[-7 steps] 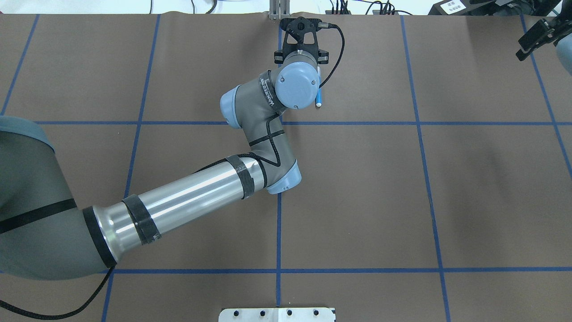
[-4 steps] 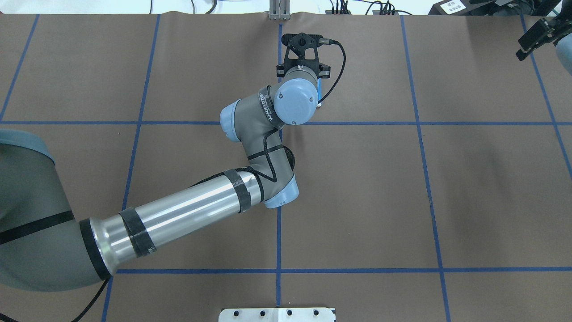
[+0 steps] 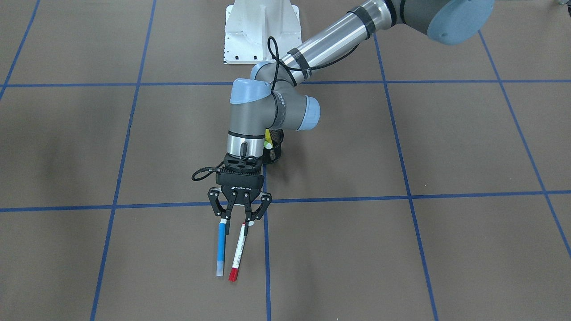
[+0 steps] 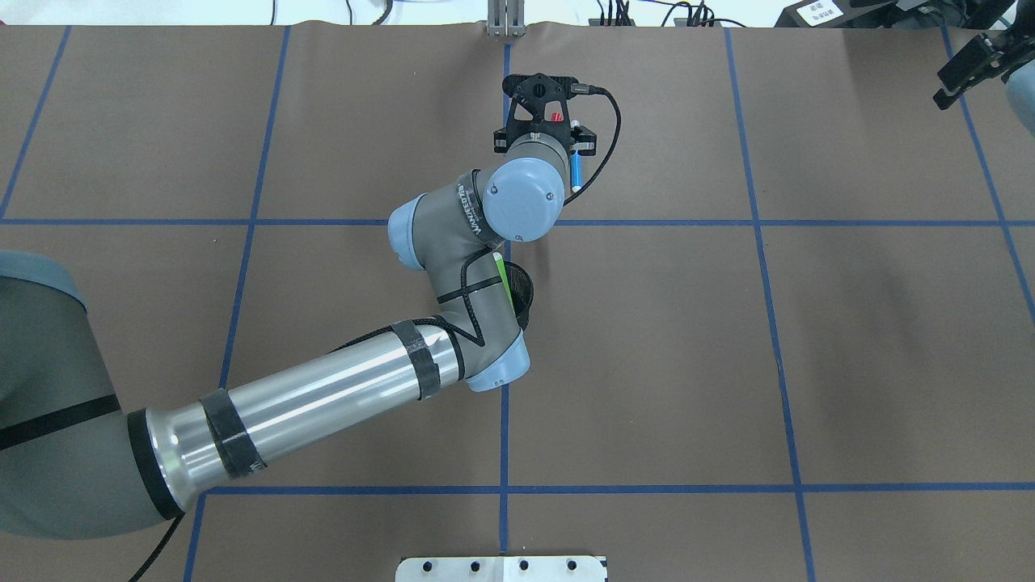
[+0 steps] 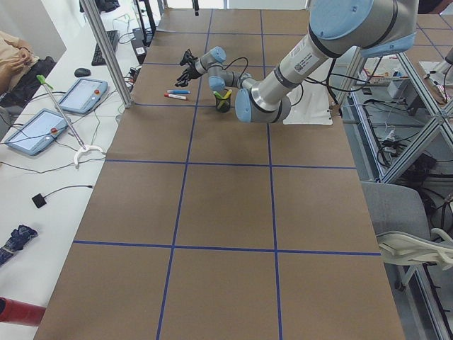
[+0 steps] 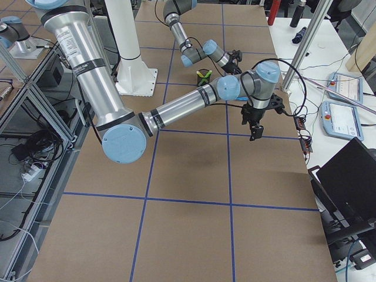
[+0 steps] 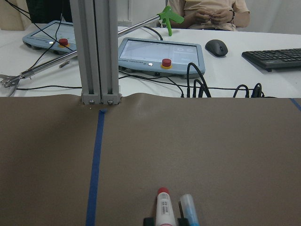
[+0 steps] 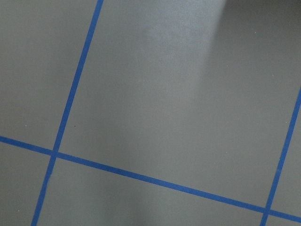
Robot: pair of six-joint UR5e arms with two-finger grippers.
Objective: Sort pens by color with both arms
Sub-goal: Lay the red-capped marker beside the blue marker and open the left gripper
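Nearest the operators' side, the blue pen point(image 3: 220, 247) and the red-ended pen point(image 3: 237, 254) are seen lying flat on the tabletop point(image 3: 401, 249). They lie just beside each other but apart, with their near tips closer together than their far ends. Over those far ends the left hand point(image 3: 237, 221) is held slanting down, its jaws spread apart with nothing gripped. Its tips do not touch the pens. Behind the wrist a black mesh cup point(image 3: 275, 152) is partly hidden, and the yellow pen point(image 3: 267, 141) and the green pen point(image 4: 501, 273) are seen leaning in it. Well off to the side, the right hand point(image 4: 969, 66) is held at the tabletop's edge; whether it is apart or together cannot be told.

The pens are judged to be light, stiff and smooth, so they are likely to roll or skid if nudged. A hold is best taken across the barrel near its middle, with the jaws square to it. Since the two lie so close, one jaw would have to be slipped into the gap, or both could be caught at once
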